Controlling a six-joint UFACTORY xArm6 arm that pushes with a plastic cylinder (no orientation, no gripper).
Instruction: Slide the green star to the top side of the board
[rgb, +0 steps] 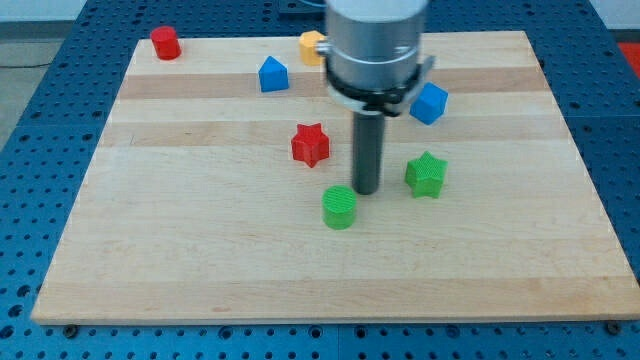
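The green star (426, 175) lies on the wooden board (200, 250), right of centre. My tip (366, 191) rests on the board just left of the star, with a small gap between them. A green cylinder (339, 207) sits just below and left of my tip. A red star (310, 144) lies up and left of my tip.
A blue block (429, 102) lies above the green star, partly under the arm's body. A blue house-shaped block (272, 74) and a yellow block (312, 46) lie near the top edge. A red cylinder (165, 43) stands at the top left corner.
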